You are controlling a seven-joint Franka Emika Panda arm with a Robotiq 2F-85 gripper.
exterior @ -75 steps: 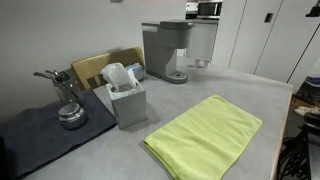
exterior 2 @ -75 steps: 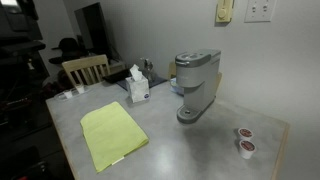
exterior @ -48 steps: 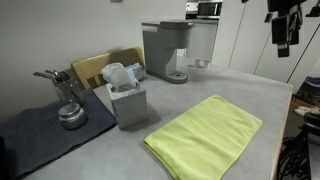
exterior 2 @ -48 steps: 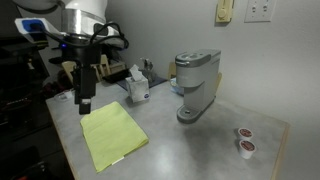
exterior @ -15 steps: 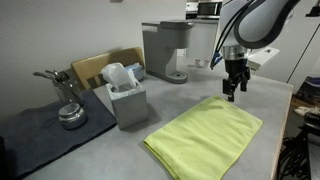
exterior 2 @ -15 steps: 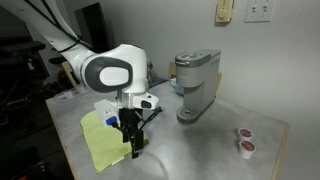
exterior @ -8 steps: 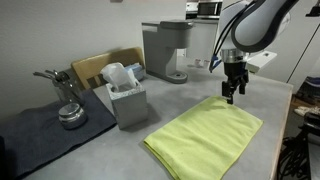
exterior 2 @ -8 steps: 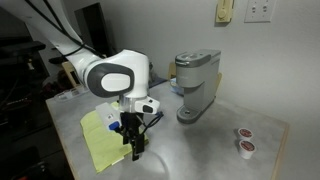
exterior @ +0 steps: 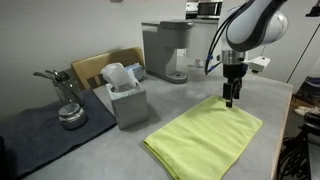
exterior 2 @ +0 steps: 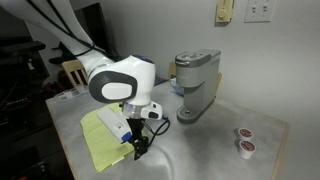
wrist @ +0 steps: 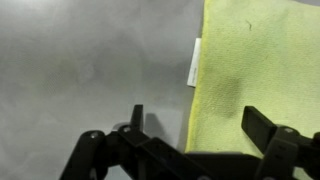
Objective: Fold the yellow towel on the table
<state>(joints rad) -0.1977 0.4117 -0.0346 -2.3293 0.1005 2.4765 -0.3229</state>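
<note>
The yellow towel [exterior: 205,138] lies flat on the grey table [exterior: 185,92], folded in a rectangle; it also shows in the other exterior view [exterior 2: 102,142]. My gripper [exterior: 231,101] hangs just above the towel's far corner, pointing down, and shows in an exterior view [exterior 2: 138,151] at the towel's edge. In the wrist view the gripper [wrist: 200,125] is open and empty. One finger [wrist: 136,118] is over bare table [wrist: 90,60], the other finger [wrist: 262,125] over the towel [wrist: 260,60]. The towel's edge with a white label [wrist: 193,62] runs between them.
A grey coffee machine [exterior: 165,50] stands at the back, also seen in an exterior view [exterior 2: 195,85]. A grey tissue box [exterior: 125,98], a dark mat [exterior: 40,138] with a metal tool [exterior: 68,108], a wooden chair [exterior: 100,68] and two pods [exterior 2: 244,140] are around.
The arm came into view and moved over the towel. In the last second the gripper has lowered closer to the towel's edge. The towel has not moved.
</note>
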